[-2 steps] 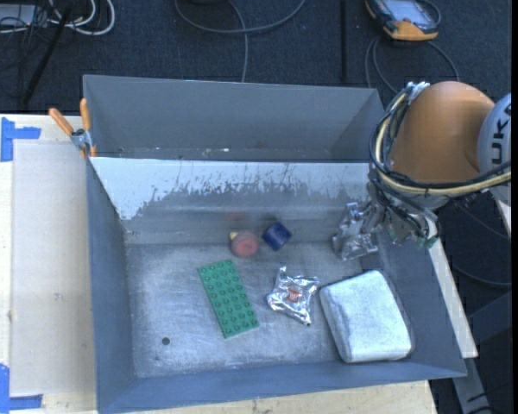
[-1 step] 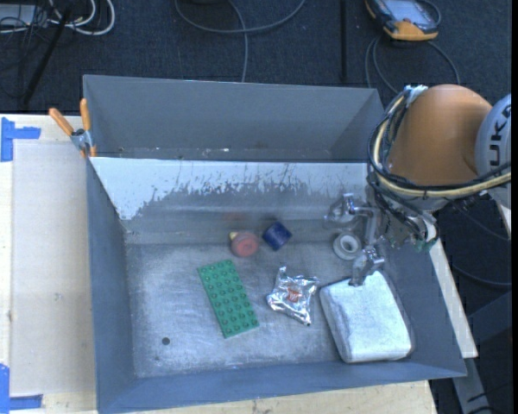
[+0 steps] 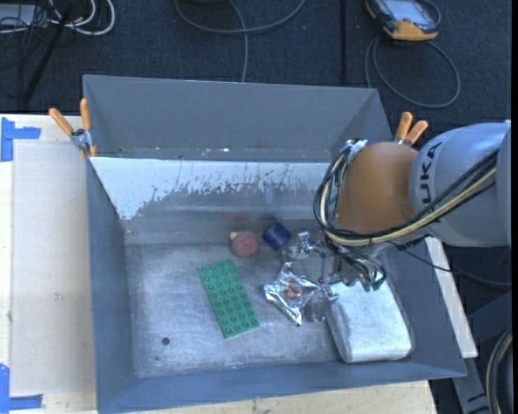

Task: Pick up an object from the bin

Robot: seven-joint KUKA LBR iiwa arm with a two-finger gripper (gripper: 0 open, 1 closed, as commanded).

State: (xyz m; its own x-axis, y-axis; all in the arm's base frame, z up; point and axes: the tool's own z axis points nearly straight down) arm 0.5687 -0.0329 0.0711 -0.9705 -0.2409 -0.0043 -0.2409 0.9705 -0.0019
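The pincer hangs low in the bin, right of the frame's centre, over a crumpled silver wrapper. It perhaps touches the wrapper, and I cannot tell whether it is apart or together. A green studded plate lies left of the wrapper. A reddish round thing and a small blue block sit above, and a pale grey block lies lower right.

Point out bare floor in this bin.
Bare: floor between the bin's left wall and the green studded plate, plus the strip in front of it. Crowded: right side, where the gripper, crumpled foil, pale block, red piece and blue piece cluster.
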